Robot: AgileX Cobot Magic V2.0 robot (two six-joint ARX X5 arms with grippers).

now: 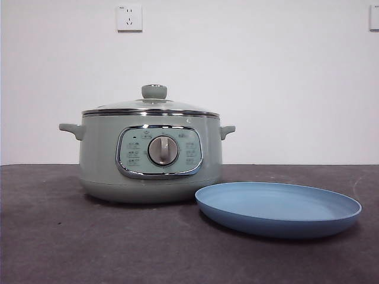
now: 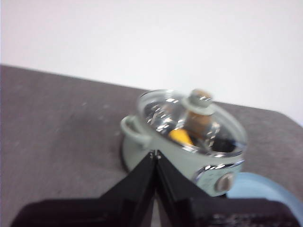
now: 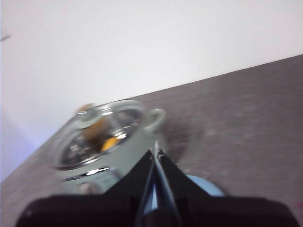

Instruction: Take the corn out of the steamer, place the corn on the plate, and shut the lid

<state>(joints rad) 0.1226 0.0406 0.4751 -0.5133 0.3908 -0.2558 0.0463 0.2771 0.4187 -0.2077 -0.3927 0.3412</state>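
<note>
The lid (image 1: 151, 107) sat on the steamer (image 1: 149, 155) at frame centre; both grippers (image 2: 154, 155) (image 3: 155, 152), jaws together, needed opening to grasp its knob (image 1: 154, 92) squarely.

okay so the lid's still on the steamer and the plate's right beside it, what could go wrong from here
1. The lid is glass with only a small knob to grip; a poor hold by the shut left tool or right tool could let it slip or drop.
2. The plate sits close beside the steamer, so a lifted lid or a descending arm might knock it.
3. The corn lies deep in the steamer, glossy, likely awkward to grasp.
</note>
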